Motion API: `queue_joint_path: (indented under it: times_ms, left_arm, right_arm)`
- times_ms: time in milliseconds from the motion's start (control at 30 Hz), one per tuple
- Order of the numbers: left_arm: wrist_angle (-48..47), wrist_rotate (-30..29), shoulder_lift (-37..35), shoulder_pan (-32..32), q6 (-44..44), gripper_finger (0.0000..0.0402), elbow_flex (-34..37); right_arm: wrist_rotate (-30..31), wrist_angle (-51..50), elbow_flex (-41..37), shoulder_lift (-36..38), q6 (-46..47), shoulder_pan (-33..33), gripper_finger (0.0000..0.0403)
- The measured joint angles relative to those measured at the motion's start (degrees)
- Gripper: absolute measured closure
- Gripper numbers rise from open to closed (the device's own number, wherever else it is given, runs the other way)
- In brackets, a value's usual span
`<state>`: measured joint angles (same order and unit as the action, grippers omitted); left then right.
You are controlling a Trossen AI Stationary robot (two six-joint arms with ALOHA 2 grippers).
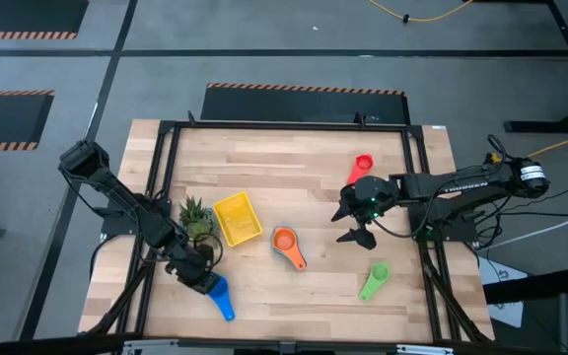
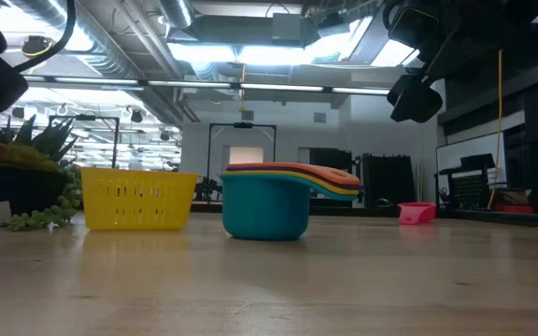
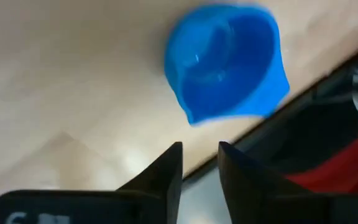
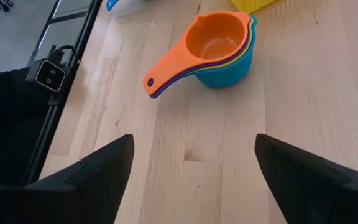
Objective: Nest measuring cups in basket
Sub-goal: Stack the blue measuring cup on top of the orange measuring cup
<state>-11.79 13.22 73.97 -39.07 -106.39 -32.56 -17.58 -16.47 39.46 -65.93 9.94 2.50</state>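
A stack of nested cups, orange on top point(image 1: 285, 243) point(image 4: 219, 43) point(image 2: 267, 205), stands on its base mid-table. The yellow basket point(image 1: 237, 219) point(image 2: 138, 199) sits to its left. A red cup point(image 1: 363, 163) point(image 2: 417, 213) lies toward the far right, and a green cup point(image 1: 375, 279) lies near right. A dark blue cup point(image 1: 220, 295) point(image 3: 225, 62) rests at the near left beside the frame rail. My left gripper point(image 1: 201, 273) point(image 3: 201, 165) hovers just short of the blue cup, with a narrow gap between its fingers and nothing in it. My right gripper point(image 1: 356, 225) point(image 4: 194, 165) is wide open, raised to the right of the stack.
A spiky green plant in a dark pot point(image 1: 195, 219) point(image 2: 26, 177) stands left of the basket, close to my left arm. A black frame rail point(image 1: 156, 197) borders the wooden table. Bare wood lies between the stack and the green cup.
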Motion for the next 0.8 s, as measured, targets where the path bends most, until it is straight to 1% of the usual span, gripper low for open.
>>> queue_joint_path:
  times_ms: [133,333,467,667,800]
  left_arm:
    - [-2.4,-3.5,0.0,0.1,-0.1,0.0297,0.0]
    - [-2.7,-7.9,0.0,0.1,0.0,0.0296,0.0]
    - [-2.8,-8.2,1.0,0.1,0.0,0.0296,0.0]
    - [-1.8,-7.2,5.4,0.1,0.0,0.0296,0.0]
    - [-1.7,-7.2,7.1,0.1,0.0,0.0298,0.0]
  right_arm:
    - [0.0,0.0,0.0,0.0,0.0,0.0,0.0065]
    - [0.0,0.0,0.0,0.0,0.0,0.0,0.0065]
    - [0.0,0.0,0.0,0.0,0.0,0.0,0.0065]
    - [0.0,-0.1,0.0,0.0,0.0,0.0,0.0065]
    - [0.0,-0.1,0.0,0.0,0.3,0.0,0.0065]
